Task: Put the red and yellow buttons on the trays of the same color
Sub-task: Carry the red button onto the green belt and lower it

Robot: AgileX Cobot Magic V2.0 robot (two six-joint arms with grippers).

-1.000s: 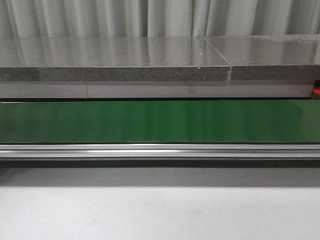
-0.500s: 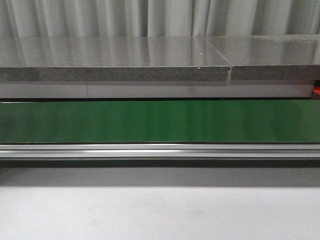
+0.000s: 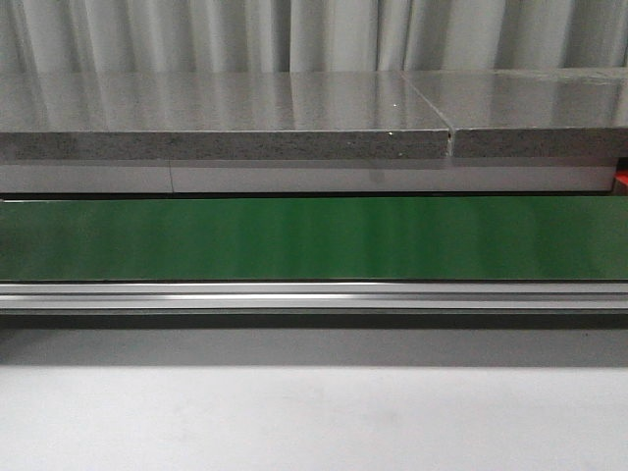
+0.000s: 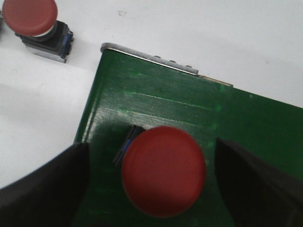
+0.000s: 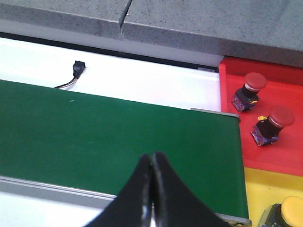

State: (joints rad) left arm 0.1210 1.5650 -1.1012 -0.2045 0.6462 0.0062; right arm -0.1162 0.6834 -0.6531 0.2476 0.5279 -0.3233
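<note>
In the left wrist view a red button (image 4: 163,171) stands on the green belt (image 4: 156,104) near its end. My left gripper (image 4: 151,187) is open around it, with a gap between the cap and each dark finger (image 4: 45,189). A second red button (image 4: 33,19) sits on the white surface beyond the belt's corner. In the right wrist view my right gripper (image 5: 152,160) is shut and empty above the belt (image 5: 94,132). The red tray (image 5: 284,156) holds two red buttons (image 5: 251,87) (image 5: 274,122). The yellow tray (image 5: 258,191) holds a yellow button (image 5: 291,210). No gripper shows in the front view.
A grey stone slab (image 3: 226,113) runs behind the belt (image 3: 314,238), with an aluminium rail (image 3: 314,294) along its front. A sliver of the red tray (image 3: 622,180) shows at the far right. A small black sensor with a cable (image 5: 77,68) sits on the white strip.
</note>
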